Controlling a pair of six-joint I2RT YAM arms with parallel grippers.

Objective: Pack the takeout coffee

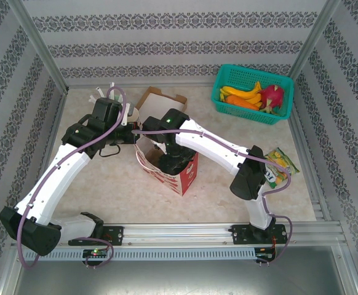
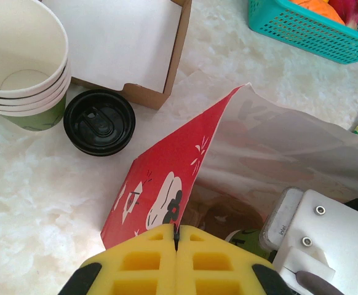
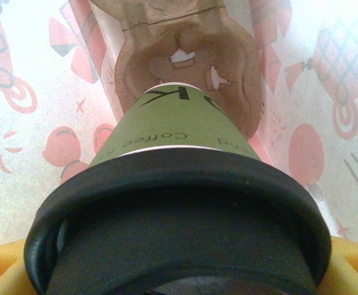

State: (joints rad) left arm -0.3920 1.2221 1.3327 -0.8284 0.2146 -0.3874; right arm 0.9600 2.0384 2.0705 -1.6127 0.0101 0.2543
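Inside bag [image 3: 19, 123], right tool [image 3: 179, 279] holds takeout coffee [image 3: 179, 132] at carrier [image 3: 185, 67].

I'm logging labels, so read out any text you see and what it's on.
"Coffee": on the green cup.
Large black letters on the same cup: cut off, unreadable.
"intel": on the white camera housing, tiny.
Red bag: drawings, no words.
Snack packet: too small to read.

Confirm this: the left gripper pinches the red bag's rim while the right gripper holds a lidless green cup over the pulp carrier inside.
No: the right wrist view shows the green cup wearing a black lid. The rest holds: left gripper pinching the red bag, right gripper holding the cup over the pulp carrier.
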